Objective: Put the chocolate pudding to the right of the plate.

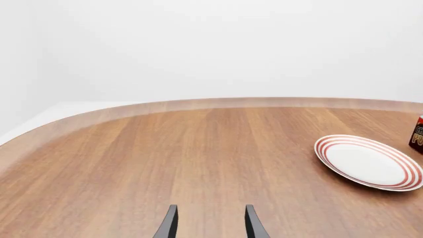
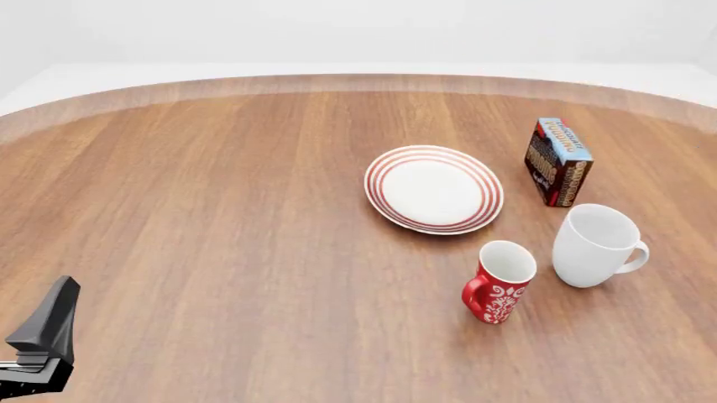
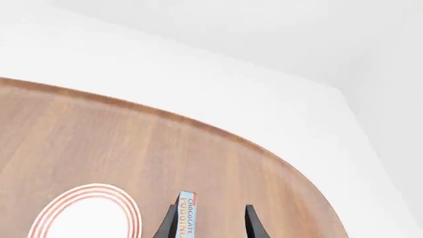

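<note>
The chocolate pudding (image 2: 557,161) stands upright on the wooden table, just right of the plate (image 2: 434,189), a white plate with red rings. In the left wrist view the plate (image 1: 367,161) lies off to the right, and a sliver of the pudding (image 1: 417,134) shows at the frame's edge. My left gripper (image 1: 210,225) is open and empty, low at the table's near left corner (image 2: 45,332). My right gripper (image 3: 210,223) is open and empty. It is out of the front view. Its camera sees the pudding (image 3: 185,214) past one fingertip and part of the plate (image 3: 89,215).
A white mug (image 2: 597,245) stands in front of the pudding. A red patterned mug (image 2: 499,281) stands in front of the plate. The table's curved far edge (image 2: 358,82) runs across the back, with a white floor beyond.
</note>
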